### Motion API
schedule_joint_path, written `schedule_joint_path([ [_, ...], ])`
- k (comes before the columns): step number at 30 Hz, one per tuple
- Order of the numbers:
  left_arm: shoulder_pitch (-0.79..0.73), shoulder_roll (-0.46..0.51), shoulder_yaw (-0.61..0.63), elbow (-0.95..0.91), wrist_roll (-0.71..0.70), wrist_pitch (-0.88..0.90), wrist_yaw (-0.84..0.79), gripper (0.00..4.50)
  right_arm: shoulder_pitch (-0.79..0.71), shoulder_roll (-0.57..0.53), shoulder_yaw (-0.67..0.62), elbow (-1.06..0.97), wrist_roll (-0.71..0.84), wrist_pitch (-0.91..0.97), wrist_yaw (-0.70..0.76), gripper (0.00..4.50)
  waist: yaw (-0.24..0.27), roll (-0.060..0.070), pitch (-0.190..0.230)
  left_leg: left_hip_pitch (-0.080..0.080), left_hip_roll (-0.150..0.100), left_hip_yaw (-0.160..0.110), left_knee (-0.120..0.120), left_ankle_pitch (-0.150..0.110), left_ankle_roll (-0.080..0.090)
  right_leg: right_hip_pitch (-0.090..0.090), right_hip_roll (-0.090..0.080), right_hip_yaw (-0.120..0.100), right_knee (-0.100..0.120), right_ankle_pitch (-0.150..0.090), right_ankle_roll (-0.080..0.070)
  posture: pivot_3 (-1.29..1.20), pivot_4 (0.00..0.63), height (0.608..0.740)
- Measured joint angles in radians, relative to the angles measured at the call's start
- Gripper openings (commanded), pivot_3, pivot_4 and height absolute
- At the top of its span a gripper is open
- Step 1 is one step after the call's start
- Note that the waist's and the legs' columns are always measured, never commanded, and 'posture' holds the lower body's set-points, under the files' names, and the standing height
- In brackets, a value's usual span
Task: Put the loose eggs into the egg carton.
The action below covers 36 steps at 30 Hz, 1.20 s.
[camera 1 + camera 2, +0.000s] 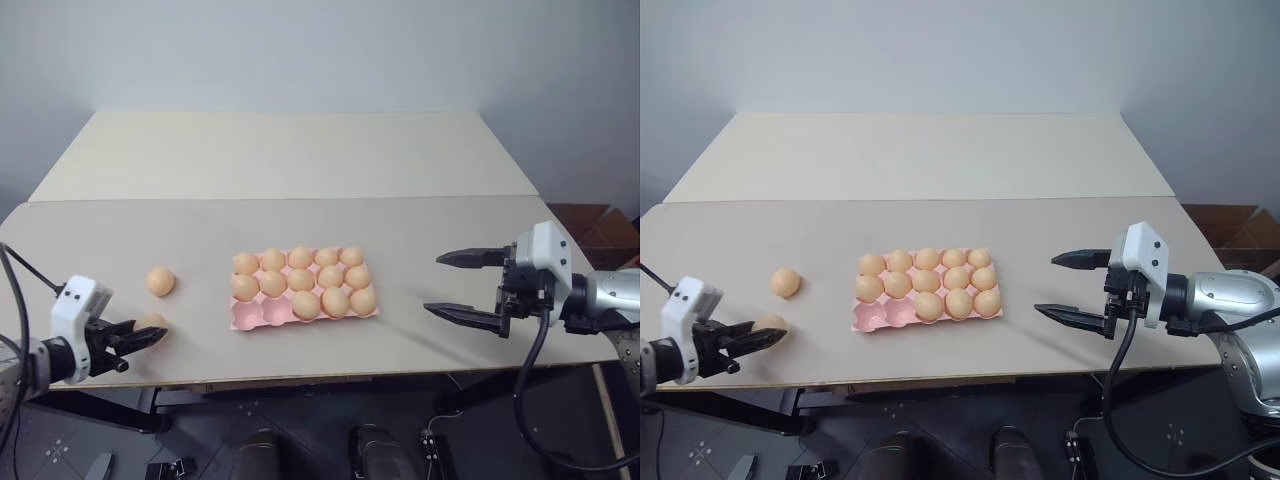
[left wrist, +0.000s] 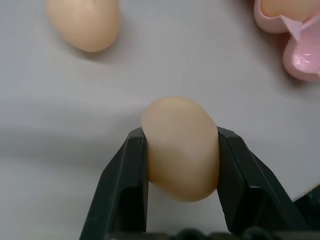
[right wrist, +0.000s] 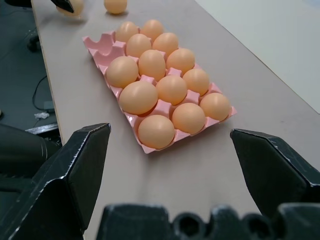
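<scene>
Left gripper (image 2: 181,150) has its black fingers closed on an egg (image 2: 181,147) at the near left edge of the bench (image 1: 300,150), so the pick-up step is in hand. A second loose egg (image 1: 160,281) lies just beyond it, apart from the carton (image 1: 243,320). That pink moulded tray sits mid-bench with thirteen smooth, pale orange ovals seated; two cups at its near left corner are empty. Next, I judge, comes a lift and a carry rightward to one of those cups, then a gentle release. Right gripper (image 1: 465,284) hovers wide open and empty, right of the carton.
</scene>
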Motion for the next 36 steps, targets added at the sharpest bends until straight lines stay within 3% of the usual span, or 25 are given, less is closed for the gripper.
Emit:
schedule_joint_path([
  [3, -0.006, 0.03, 0.047, -0.06, -0.044, -0.055, -0.113, 1.53, 0.002, 0.0, 0.0, -0.012, 0.009, 0.0, -0.014, 4.5, 0.005, 0.0, 0.0, 0.0, 0.0, 0.0, 0.0, 0.0, 0.0, 0.0, -0.001, 0.0, 0.0, 0.0, 0.0, 0.0, 0.15, 0.74],
  [6, -0.094, 0.03, 0.007, -0.104, -0.094, -0.115, -0.199, 1.53, 0.004, 0.001, 0.0, -0.021, 0.016, 0.001, -0.034, 4.5, 0.014, 0.0, 0.0, 0.001, -0.001, 0.0, 0.0, 0.0, 0.0, 0.002, -0.001, 0.0, -0.001, -0.001, 0.002, 0.0, 0.15, 0.74],
  [10, -0.3, -0.022, -0.241, -0.099, -0.054, -0.175, -0.196, 1.53, 0.002, 0.005, 0.002, -0.032, 0.017, 0.001, -0.062, 4.5, 0.016, 0.001, 0.0, 0.004, -0.001, 0.0, 0.0, 0.0, 0.0, 0.007, 0.0, 0.0, -0.003, -0.002, 0.007, 0.0, 0.15, 0.74],
  [16, -0.433, -0.114, -0.508, -0.004, 0.069, -0.248, -0.185, 1.53, 0.009, 0.008, -0.004, -0.063, 0.021, 0.013, -0.105, 4.5, 0.0, 0.0, 0.0, 0.002, -0.001, -0.001, 0.0, 0.0, 0.001, 0.006, 0.001, 0.0, -0.003, 0.005, 0.009, 0.0, 0.15, 0.74],
  [21, -0.495, -0.172, -0.574, 0.084, 0.136, -0.291, -0.178, 3.12, 0.045, 0.007, -0.023, -0.116, 0.048, 0.034, -0.138, 4.5, 0.005, 0.0, 0.0, 0.002, -0.001, -0.002, 0.001, 0.0, 0.001, 0.007, 0.001, 0.0, -0.003, 0.002, 0.014, 0.0, 0.15, 0.74],
  [25, -0.512, -0.174, -0.587, 0.103, 0.143, -0.31, -0.206, 4.41, 0.06, 0.006, -0.052, -0.14, 0.058, 0.045, -0.161, 4.5, 0.005, 0.0, 0.0, 0.002, -0.001, -0.002, 0.0, 0.0, 0.001, 0.007, 0.001, 0.0, -0.003, 0.003, 0.014, 0.0, 0.15, 0.74],
  [31, -0.515, -0.169, -0.546, 0.125, 0.139, -0.333, -0.219, 4.47, 0.084, 0.006, -0.067, -0.16, 0.07, 0.063, -0.177, 4.5, 0.005, 0.0, 0.0, 0.002, -0.001, -0.002, 0.001, 0.0, 0.001, 0.007, 0.001, 0.0, -0.003, 0.002, 0.015, 0.0, 0.15, 0.74],
  [36, -0.432, -0.098, -0.349, 0.139, 0.1, -0.386, -0.27, 4.47, 0.082, 0.006, -0.074, -0.162, 0.081, 0.066, -0.176, 4.5, -0.006, 0.0, 0.0, 0.002, -0.001, -0.002, 0.0, 0.0, 0.001, 0.006, 0.001, 0.0, -0.003, 0.002, 0.014, 0.0, 0.15, 0.74],
])
